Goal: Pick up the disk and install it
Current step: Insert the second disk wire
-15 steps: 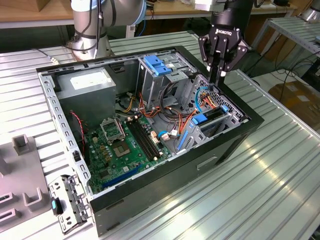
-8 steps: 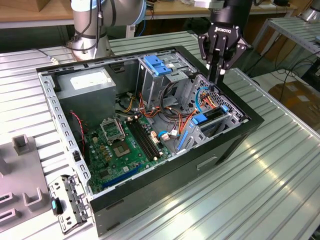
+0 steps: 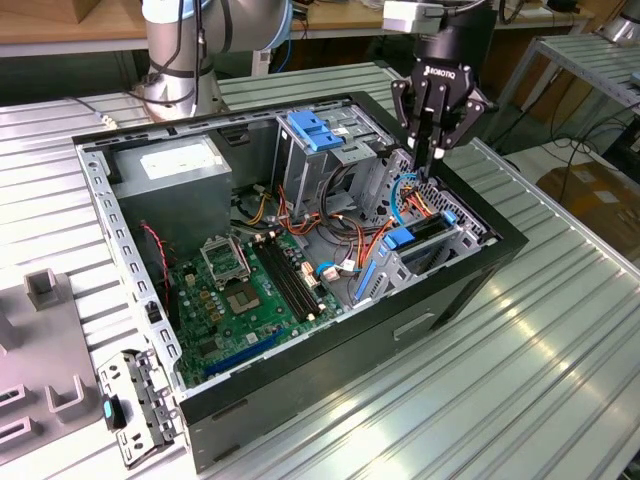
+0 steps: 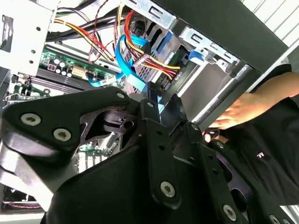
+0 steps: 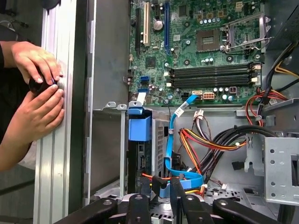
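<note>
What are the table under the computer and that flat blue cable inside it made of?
Table: looks like bare metal, probably aluminium, judging by its silvery ribbed slats with a dull sheen. Flat blue cable: seems flexible plastic, smooth and slightly glossy, since it curves and folds easily.

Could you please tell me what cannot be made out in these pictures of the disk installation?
1. Exterior view: the disk appears to sit in the drive cage, whose metal walls hide most of it. Whether it is fully seated cannot be told.
2. Exterior view: the gripper hides part of the case's edge behind it.
3. First wrist view: a person's hands cover a small dark object, so what it is cannot be told.
</note>
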Controlling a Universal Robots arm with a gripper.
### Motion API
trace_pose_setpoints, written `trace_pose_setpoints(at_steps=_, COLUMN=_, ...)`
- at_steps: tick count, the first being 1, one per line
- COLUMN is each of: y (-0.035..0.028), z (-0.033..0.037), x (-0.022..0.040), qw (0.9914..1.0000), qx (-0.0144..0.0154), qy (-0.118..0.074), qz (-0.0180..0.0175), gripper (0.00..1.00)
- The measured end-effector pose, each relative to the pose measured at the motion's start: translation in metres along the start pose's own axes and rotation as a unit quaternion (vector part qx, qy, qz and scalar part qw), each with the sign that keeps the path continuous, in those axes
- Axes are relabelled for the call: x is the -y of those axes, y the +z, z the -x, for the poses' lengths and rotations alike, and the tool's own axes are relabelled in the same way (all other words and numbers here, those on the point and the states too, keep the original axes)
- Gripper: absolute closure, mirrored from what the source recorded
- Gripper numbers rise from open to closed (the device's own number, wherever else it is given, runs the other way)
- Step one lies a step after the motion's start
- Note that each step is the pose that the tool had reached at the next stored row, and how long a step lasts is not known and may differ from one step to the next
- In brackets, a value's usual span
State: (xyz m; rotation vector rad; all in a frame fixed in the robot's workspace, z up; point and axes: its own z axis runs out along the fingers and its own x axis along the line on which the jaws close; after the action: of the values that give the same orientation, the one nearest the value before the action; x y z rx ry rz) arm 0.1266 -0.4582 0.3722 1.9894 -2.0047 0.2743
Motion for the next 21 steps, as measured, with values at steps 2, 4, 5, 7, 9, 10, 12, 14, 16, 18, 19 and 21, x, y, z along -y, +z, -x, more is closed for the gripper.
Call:
trace_pose_setpoints(at_steps=2, y=0.0015, z=0.0006, x=0.0001, qw=1.0, qx=-0.0003, qy=0.0, qz=0.0, gripper=0.83)
trace_pose_setpoints(at_steps=4, y=0.0016, z=0.0006, x=0.0001, qw=1.0, qx=-0.0004, qy=0.0, qz=0.0, gripper=0.84)
trace_pose_setpoints(at_steps=5, y=0.0016, z=0.0006, x=0.0001, qw=1.0, qx=-0.0004, qy=0.0, qz=0.0, gripper=0.84)
trace_pose_setpoints(at_steps=7, y=0.0027, z=-0.0008, x=0.0002, qw=1.0, qx=0.0001, qy=0.0, qz=0.0, gripper=0.84)
trace_pose_setpoints(at_steps=9, y=0.0056, z=-0.0059, x=0.0003, qw=1.0, qx=0.003, qy=-0.001, qz=-0.0004, gripper=0.84)
trace_pose_setpoints(at_steps=10, y=0.0069, z=-0.0081, x=0.0003, qw=0.99999, qx=0.0048, qy=-0.001, qz=-0.0007, gripper=0.84)
trace_pose_setpoints(at_steps=12, y=0.0103, z=-0.012, x=-0.0005, qw=0.99993, qx=0.0111, qy=-0.004, qz=-0.0019, gripper=0.84)
trace_pose_setpoints(at_steps=14, y=0.0122, z=-0.0133, x=-0.0019, qw=0.99984, qx=0.0161, qy=-0.008, qz=-0.0031, gripper=0.84)
trace_pose_setpoints(at_steps=16, y=0.0135, z=-0.0141, x=-0.0035, qw=0.99974, qx=0.0203, qy=-0.009, qz=-0.0045, gripper=0.84)
trace_pose_setpoints(at_steps=18, y=0.0151, z=-0.0146, x=-0.0059, qw=0.99959, qx=0.0255, qy=-0.011, qz=-0.007, gripper=0.84)
trace_pose_setpoints(at_steps=19, y=0.0164, z=-0.0148, x=-0.0081, qw=0.9995, qx=0.0279, qy=-0.012, qz=-0.0086, gripper=0.84)
trace_pose_setpoints(at_steps=21, y=0.0184, z=-0.015, x=-0.0117, qw=0.99938, qx=0.0308, qy=-0.013, qz=-0.0109, gripper=0.84)
